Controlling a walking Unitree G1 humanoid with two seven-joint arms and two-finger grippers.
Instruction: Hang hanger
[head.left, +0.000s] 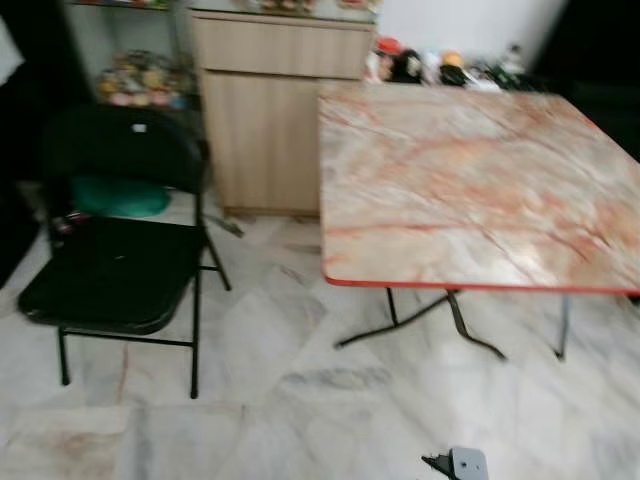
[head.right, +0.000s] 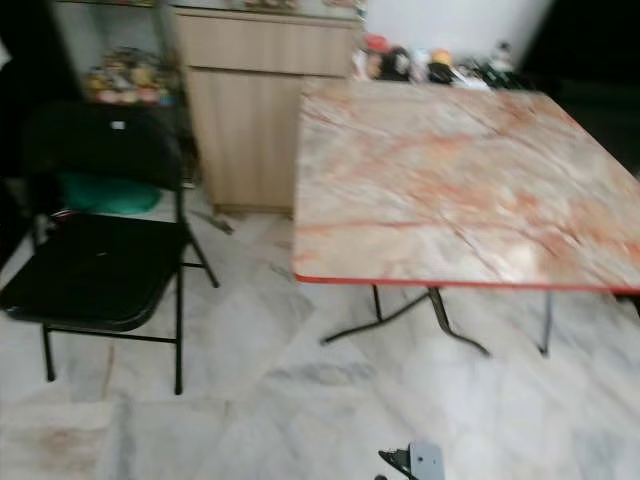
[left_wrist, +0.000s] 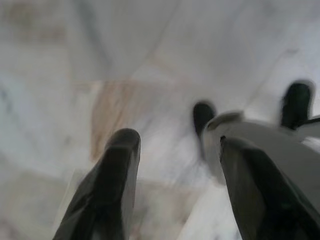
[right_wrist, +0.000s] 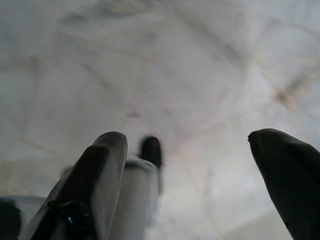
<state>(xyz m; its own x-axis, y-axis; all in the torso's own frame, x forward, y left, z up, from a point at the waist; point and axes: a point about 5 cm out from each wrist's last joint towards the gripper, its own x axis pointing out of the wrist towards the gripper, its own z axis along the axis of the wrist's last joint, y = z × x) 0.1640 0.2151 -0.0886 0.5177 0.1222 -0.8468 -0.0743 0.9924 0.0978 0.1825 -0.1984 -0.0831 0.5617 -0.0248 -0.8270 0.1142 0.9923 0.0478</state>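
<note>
Both arms are hanging over the floor (head.left: 300, 400), the left end effector (left_wrist: 175, 150) and right end effector (right_wrist: 187, 145) released, while a chair (head.left: 110, 270) is standing beside the tabletop (head.left: 470, 190).

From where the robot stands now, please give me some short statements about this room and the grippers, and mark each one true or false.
1. A black folding chair stands to the left of the marble-patterned table. True.
2. A hanger lies on the chair seat. False: the seat is bare.
3. The left gripper has its fingers apart, over the marble floor. True.
4. The right gripper grips a hanger. False: it is open and holds nothing.
5. A wooden cabinet stands behind the table and chair. True.
</note>
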